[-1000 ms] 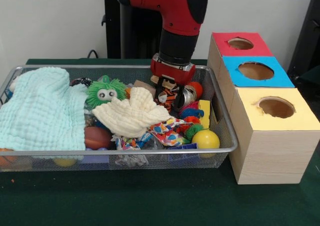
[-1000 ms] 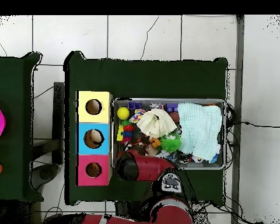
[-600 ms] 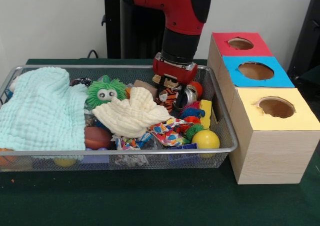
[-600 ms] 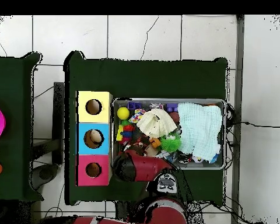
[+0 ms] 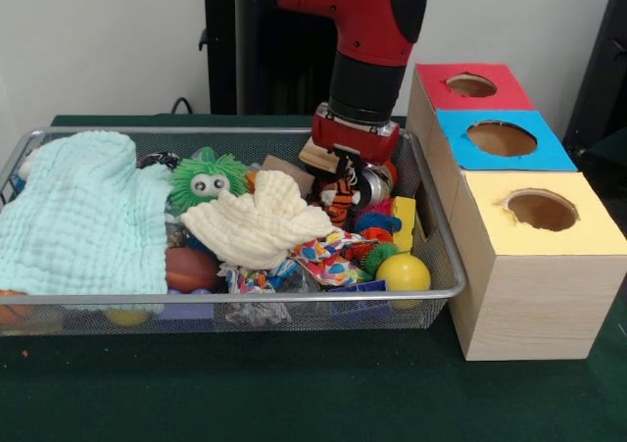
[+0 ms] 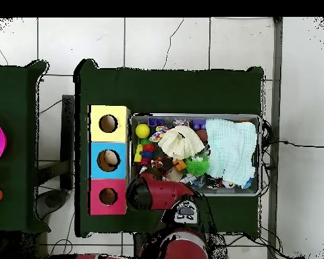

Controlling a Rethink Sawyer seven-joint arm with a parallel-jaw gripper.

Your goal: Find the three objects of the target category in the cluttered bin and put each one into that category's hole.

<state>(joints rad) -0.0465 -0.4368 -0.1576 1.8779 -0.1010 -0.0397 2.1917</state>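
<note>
The gripper (image 5: 345, 189) pinches a striped plush tiger (image 5: 337, 197) at the wire bin's (image 5: 443, 249) far right. Near it lie a crumpled cream cloth (image 5: 257, 224), a spiky green toy (image 5: 207, 178) and a smooth yellow ball (image 5: 403, 272).

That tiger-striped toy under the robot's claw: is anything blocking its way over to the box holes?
The gripper hangs at the striped toy, though whether it grips it cannot be seen. The bin's wire wall rises between the toy and the three-hole box, so the toy must be lifted over it. Nothing covers the holes themselves.
</note>
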